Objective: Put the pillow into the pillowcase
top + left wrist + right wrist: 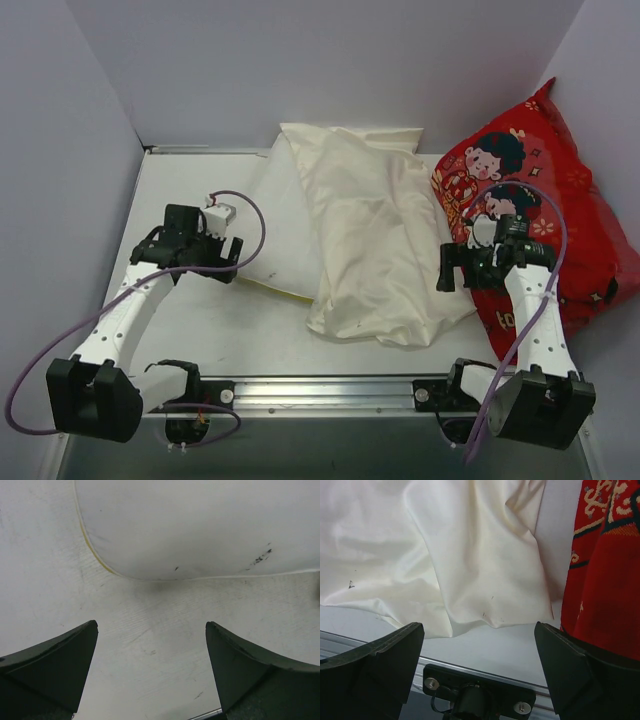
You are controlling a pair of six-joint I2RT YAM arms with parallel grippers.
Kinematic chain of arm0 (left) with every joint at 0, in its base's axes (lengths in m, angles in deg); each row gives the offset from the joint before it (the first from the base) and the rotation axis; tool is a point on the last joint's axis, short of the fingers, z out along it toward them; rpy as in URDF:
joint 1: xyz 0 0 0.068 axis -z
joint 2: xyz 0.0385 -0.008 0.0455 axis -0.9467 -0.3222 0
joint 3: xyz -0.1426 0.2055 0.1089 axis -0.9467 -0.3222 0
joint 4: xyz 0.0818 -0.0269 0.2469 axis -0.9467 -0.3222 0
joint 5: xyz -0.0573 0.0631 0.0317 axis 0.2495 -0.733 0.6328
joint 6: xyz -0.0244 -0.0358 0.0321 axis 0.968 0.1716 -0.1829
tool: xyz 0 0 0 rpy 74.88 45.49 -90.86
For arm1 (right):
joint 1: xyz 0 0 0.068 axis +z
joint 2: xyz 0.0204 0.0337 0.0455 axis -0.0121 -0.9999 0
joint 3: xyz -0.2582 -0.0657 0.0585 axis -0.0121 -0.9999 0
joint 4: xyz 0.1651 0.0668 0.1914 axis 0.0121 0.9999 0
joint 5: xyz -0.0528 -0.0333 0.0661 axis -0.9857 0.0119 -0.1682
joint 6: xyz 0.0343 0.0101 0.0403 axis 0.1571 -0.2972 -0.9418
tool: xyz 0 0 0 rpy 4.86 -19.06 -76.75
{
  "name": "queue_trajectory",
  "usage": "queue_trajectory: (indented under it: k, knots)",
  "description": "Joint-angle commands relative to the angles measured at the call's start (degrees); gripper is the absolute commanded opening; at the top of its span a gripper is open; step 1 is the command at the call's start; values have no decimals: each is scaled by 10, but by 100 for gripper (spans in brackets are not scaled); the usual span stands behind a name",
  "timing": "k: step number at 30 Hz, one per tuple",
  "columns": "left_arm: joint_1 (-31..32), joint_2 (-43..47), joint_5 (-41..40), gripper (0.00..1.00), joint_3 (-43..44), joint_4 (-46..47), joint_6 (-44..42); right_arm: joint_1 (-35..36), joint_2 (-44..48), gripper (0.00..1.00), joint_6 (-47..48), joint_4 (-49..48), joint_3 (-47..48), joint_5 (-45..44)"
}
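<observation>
The white pillow (278, 215) lies on the table left of centre, its yellow piped seam showing at its near edge. The cream pillowcase (375, 235) lies wrinkled over the pillow's right part. My left gripper (234, 260) is open and empty, just left of the pillow's near corner. In the left wrist view the pillow (200, 525) and its seam are just ahead of the left gripper (151, 630). My right gripper (448, 268) is open and empty at the pillowcase's right near edge. The right wrist view shows the pillowcase (445, 555) beyond the right gripper (479, 630).
A red cushion printed with cartoon children (565, 200) leans at the back right, right beside my right arm; it also shows in the right wrist view (605, 570). A metal rail (330, 390) runs along the near edge. Grey walls enclose the table (200, 330).
</observation>
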Motion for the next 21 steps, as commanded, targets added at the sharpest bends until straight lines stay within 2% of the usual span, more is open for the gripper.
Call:
queue_trajectory:
  k: [1, 6, 8, 14, 19, 21]
  knots:
    - [33, -48, 3, 98, 66, 45, 1, 7, -50, 100, 1, 7, 33, 13]
    - [83, -144, 58, 97, 172, 60, 61, 21, -147, 100, -25, 4, 84, 46]
    - [110, -178, 111, 97, 184, 80, 76, 30, -174, 98, -26, -1, 103, 47]
    - [194, -261, 211, 97, 179, 128, 91, 61, -281, 90, -25, -17, 142, 28]
    - [249, -298, 241, 97, 139, 170, 106, 74, -362, 78, -28, -30, 171, 19]
    - [258, -306, 245, 92, 141, 172, 102, 77, -380, 73, -31, -34, 181, 17]
